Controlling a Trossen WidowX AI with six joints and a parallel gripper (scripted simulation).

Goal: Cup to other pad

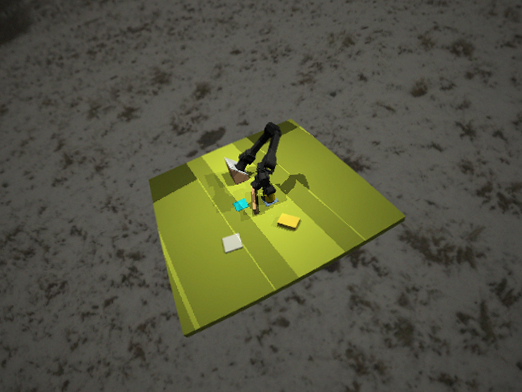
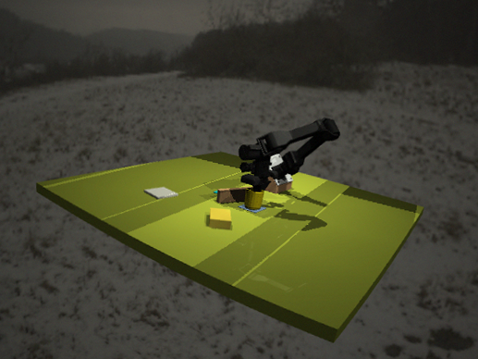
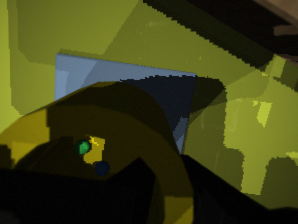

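Observation:
The yellow cup (image 1: 271,198) (image 2: 253,199) (image 3: 117,116) stands upright on the blue pad (image 2: 251,209) (image 3: 80,75). A green marble (image 3: 83,146) and a dark blue marble (image 3: 102,167) lie inside it. My gripper (image 1: 270,192) (image 2: 256,189) (image 3: 166,161) reaches down to the cup, one finger inside and one outside, and is shut on its wall. The black fingers hide part of the cup in the wrist view. The cyan pad (image 1: 241,204) lies flat on the far side of a low wooden barrier; only its edge shows in the exterior view.
The low brown barrier (image 1: 254,201) (image 2: 224,195) stands close beside the cup, between the blue and cyan pads. A yellow block (image 1: 289,221) (image 2: 220,218) and a white slab (image 1: 232,243) (image 2: 160,192) lie on the table. A white-and-brown object (image 1: 237,173) (image 2: 280,186) stands near the arm's base.

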